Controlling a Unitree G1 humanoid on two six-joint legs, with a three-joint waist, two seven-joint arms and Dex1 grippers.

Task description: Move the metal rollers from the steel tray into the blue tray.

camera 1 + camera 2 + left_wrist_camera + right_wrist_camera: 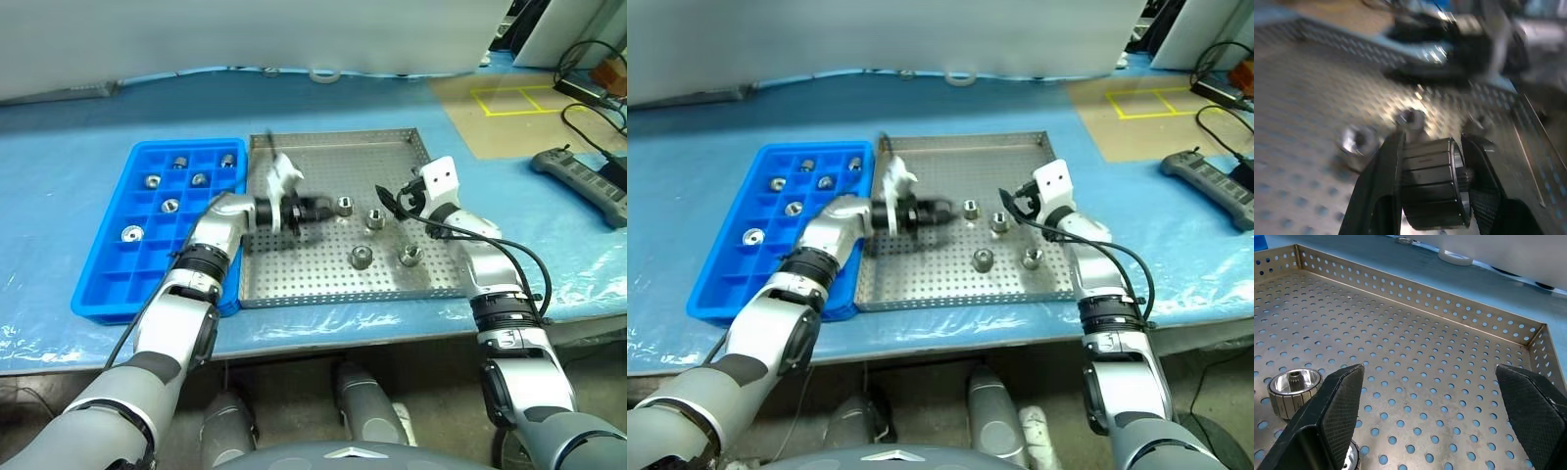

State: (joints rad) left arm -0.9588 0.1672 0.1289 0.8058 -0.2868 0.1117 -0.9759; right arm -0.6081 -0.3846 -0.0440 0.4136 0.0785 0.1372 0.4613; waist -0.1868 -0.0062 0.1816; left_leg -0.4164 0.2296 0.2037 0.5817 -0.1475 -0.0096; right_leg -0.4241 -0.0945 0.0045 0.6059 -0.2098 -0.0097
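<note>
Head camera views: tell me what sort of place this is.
Probably a workshop or lab bench: a perforated steel tray of metal rollers, a blue tray for sorting, yellow tape.

From the robot's head, two side-by-side cameras look forward and down over the steel tray (333, 220) and the blue tray (108, 259), while each wrist camera peers low and close along its own fingers across that same steel tray's perforated floor.

No legible txt, labels or nos. anywhere in these views.
</note>
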